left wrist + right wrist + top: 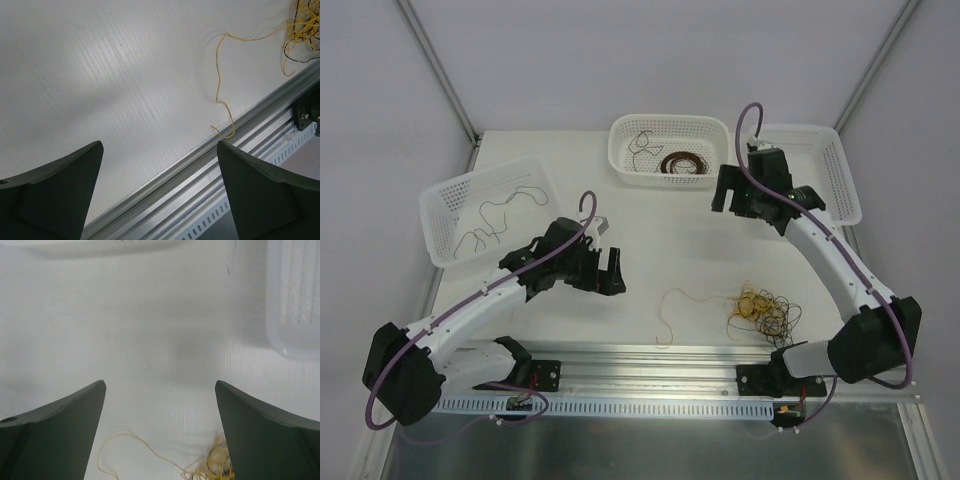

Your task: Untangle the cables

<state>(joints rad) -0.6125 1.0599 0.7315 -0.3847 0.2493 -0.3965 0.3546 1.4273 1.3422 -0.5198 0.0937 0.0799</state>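
A loose clump of yellow and black cables [764,309] lies on the table near the front right, with one yellow strand [670,308] trailing left. The strand shows in the left wrist view [220,85] and the clump in the right wrist view [215,465]. My left gripper [610,270] is open and empty, left of the strand. My right gripper [732,192] is open and empty, held above the table behind the clump. A dark strand [495,215] lies in the left basket, and dark coiled strands [682,163] lie in the middle basket.
Three white perforated baskets stand at the back: left [445,205], middle [620,150] and right [840,170]. A metal rail [650,355] runs along the front edge, also seen in the left wrist view [210,170]. Grey walls close in both sides.
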